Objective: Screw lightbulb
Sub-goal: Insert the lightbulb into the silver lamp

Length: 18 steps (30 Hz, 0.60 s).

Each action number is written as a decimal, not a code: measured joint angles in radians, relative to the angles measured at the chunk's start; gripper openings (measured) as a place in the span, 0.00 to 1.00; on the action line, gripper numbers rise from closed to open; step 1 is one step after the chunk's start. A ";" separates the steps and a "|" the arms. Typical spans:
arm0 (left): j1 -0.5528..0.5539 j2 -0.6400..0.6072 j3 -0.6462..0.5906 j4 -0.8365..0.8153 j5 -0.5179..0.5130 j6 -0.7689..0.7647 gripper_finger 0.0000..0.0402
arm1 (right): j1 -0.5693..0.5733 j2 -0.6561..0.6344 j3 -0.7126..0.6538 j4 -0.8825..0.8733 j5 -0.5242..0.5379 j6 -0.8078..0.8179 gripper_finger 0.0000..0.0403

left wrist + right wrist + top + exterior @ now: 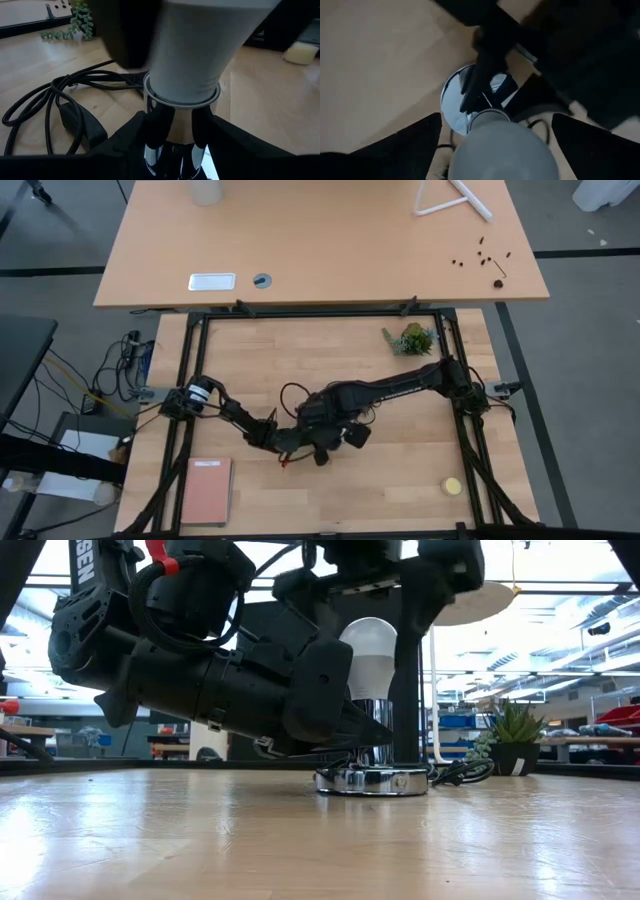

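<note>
Now the bulb point(368, 658) stands upright in the socket point(372, 740). My left pincer point(176, 131) clamps the socket; my right point(495, 131) straddles the bulb, fingers apart. Probably more turns remain.

Potted plant point(411, 338), pink notebook point(205, 491) (yellow disc point(452, 486) apart).

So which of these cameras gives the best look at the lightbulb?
The low view: the lightbulb shows side-on, upright in a shiny socket on the round silvery base. The left wrist view shows only its neck, very close. The right wrist view looks down on its dome between the right claw's open fingers. In the high view the arms hide it.
</note>
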 joint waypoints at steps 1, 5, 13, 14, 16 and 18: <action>0.000 0.000 0.000 -0.001 0.000 0.000 0.46 | 0.002 0.000 -0.005 0.000 0.001 -0.046 0.94; -0.001 0.000 0.000 0.000 0.000 0.000 0.46 | 0.002 0.000 -0.033 0.012 0.000 -0.148 0.87; -0.001 0.000 0.000 -0.002 0.001 0.002 0.46 | -0.014 -0.002 -0.101 0.065 0.001 -0.182 0.67; -0.001 0.000 0.000 -0.002 0.001 0.004 0.46 | -0.015 -0.003 -0.105 0.068 0.001 -0.181 0.65; -0.001 0.000 0.000 -0.003 0.002 0.005 0.46 | -0.018 -0.004 -0.109 0.071 0.002 -0.143 0.62; -0.001 0.000 0.000 -0.002 0.002 0.005 0.46 | -0.023 -0.004 -0.110 0.081 -0.002 -0.058 0.60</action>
